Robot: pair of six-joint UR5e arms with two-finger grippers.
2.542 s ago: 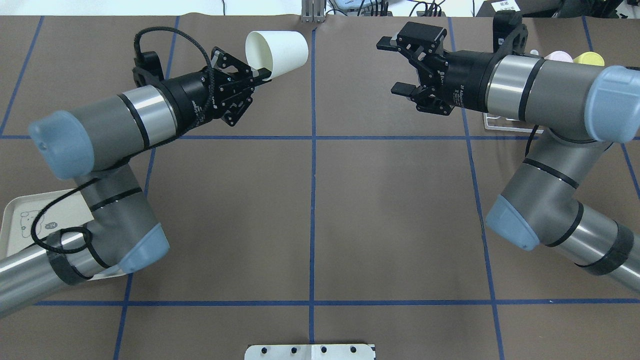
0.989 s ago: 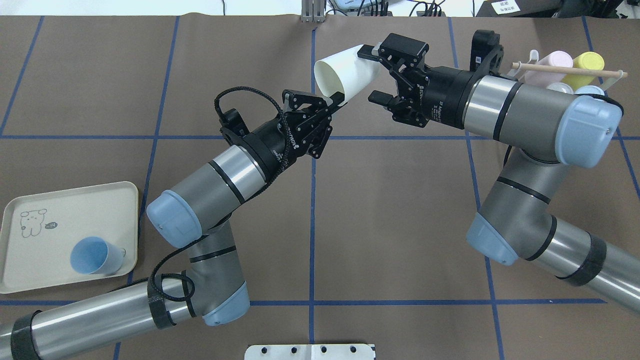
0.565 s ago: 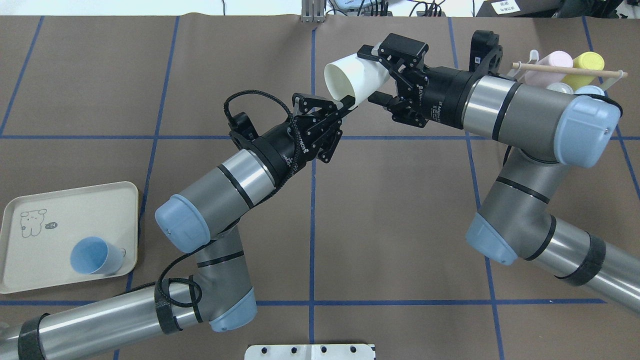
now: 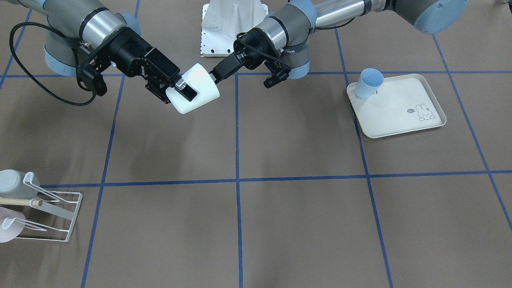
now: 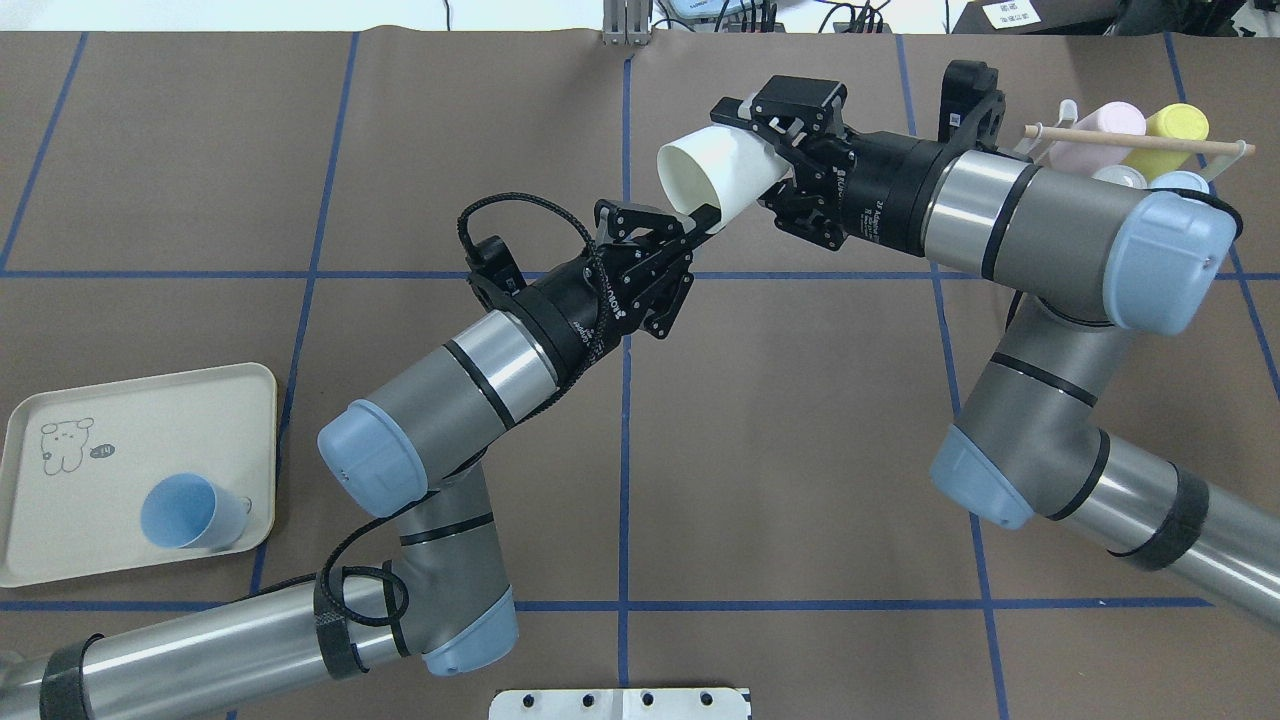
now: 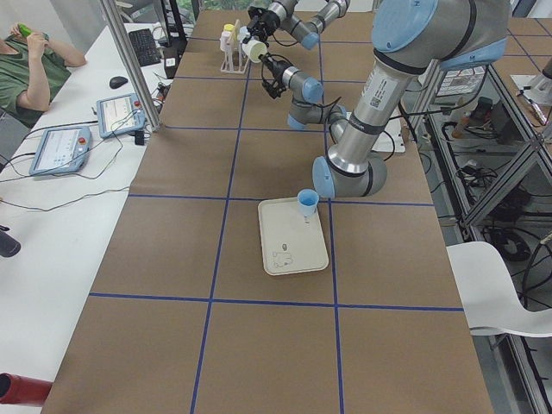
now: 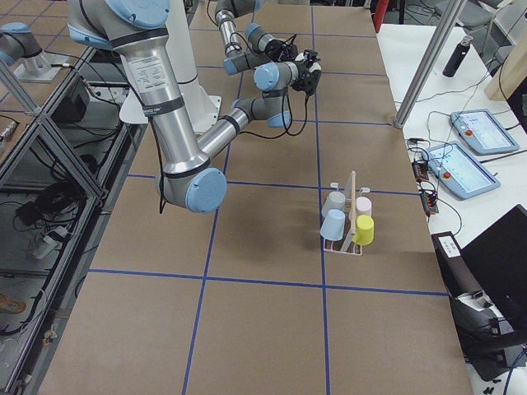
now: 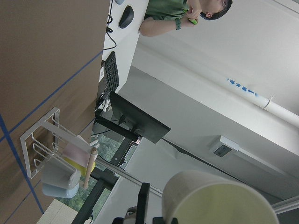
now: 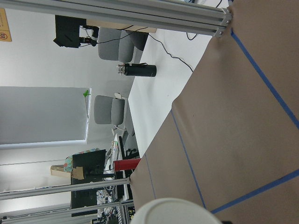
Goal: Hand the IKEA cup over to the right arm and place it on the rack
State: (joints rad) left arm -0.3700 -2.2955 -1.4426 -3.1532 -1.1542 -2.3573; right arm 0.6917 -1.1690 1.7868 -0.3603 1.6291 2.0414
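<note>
The white IKEA cup (image 5: 715,172) hangs on its side above the table's far middle, held between both arms. My left gripper (image 5: 703,213) is shut on the cup's rim, one finger inside the mouth. My right gripper (image 5: 748,150) is closing across the cup's body near its base; the front-facing view shows one of its fingers (image 4: 186,93) pressed on the cup (image 4: 196,90) wall. The cup (image 8: 215,200) fills the bottom of the left wrist view. The white wire rack (image 5: 1225,160) with its wooden dowel stands at the far right and holds several cups.
A cream rabbit-print tray (image 5: 60,470) lies at the near left with a blue cup (image 5: 190,512) on it. The rack (image 4: 60,218) sits by the table's corner, behind my right arm's elbow. A person sits at a side desk in the exterior left view.
My left arm carried the cup rightward to the right gripper. The right gripper's fingers, open around the cup before, are closing on it. The cup shifted slightly right.
</note>
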